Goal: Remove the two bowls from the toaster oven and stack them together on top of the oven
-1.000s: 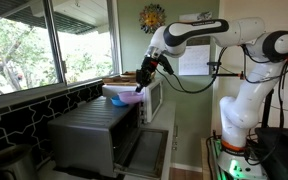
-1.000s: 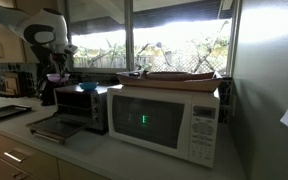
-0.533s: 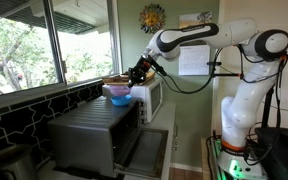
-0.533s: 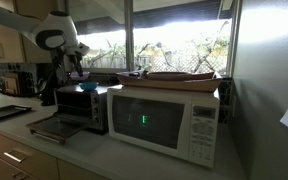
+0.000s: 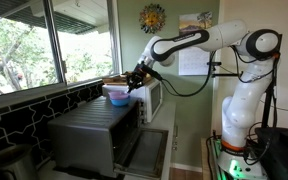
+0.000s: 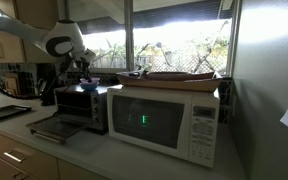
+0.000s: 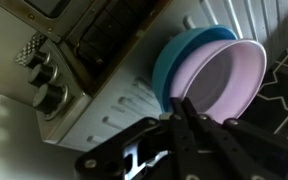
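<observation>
finishes: oven, bowls, nearby kit

toaster oven (image 7: 114, 95): grey brushed metal, ribbed top, dull sheen; knobs (image 7: 46, 85) shinier metal. light blue bowl (image 7: 179, 50) & pink bowl (image 7: 234, 80): smooth, plastic-looking, soft satin gloss. microwave (image 6: 164, 120): white smooth casing, dark glossy door. tray (image 6: 179, 75): matt wood.

White microwave (image 6: 164, 120) on the light counter (image 6: 94, 155), green glow reflected in its door, flat wooden tray (image 6: 179, 76) across its top. Dark flat tray (image 6: 4, 112) well apart at the counter's far end, possibly a baking sheet. Wide windows (image 5: 84, 40) above black tiled backsplash (image 5: 24, 112), green trees (image 5: 4, 55) outside. Sun-shaped ornament (image 5: 152, 17) high on the wall, beside pinned paper sheets (image 5: 192, 55)
</observation>
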### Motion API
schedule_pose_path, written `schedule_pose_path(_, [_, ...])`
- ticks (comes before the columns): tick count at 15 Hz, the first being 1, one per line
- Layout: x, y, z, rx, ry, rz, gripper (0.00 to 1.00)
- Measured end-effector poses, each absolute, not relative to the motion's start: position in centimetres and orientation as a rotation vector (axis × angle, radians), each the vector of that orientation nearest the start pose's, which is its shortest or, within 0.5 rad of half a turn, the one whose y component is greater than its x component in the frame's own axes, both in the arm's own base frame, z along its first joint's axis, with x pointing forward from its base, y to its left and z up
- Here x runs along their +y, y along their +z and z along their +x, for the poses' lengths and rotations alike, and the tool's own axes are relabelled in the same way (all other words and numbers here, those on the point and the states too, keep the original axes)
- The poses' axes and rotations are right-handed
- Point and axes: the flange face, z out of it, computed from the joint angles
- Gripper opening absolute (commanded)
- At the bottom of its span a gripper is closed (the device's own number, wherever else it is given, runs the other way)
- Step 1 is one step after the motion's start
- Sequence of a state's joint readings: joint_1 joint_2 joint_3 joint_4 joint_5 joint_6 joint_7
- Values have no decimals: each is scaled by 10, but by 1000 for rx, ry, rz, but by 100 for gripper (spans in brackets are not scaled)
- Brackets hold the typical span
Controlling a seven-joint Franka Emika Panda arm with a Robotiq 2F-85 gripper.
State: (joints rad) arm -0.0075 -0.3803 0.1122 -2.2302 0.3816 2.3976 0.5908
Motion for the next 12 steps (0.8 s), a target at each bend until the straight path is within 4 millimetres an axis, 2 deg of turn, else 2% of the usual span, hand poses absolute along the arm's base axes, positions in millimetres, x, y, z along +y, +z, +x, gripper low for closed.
schedule_pose_path(4, [63, 590, 481, 897, -579, -2485, 59])
schedule_pose_path(9, [72, 621, 479, 848, -641, -2470, 96])
schedule_pose_path(10, [75, 631, 477, 836, -658, -2462, 100])
schedule_pose_path(12, [81, 647, 470, 804, -656, -2476, 100])
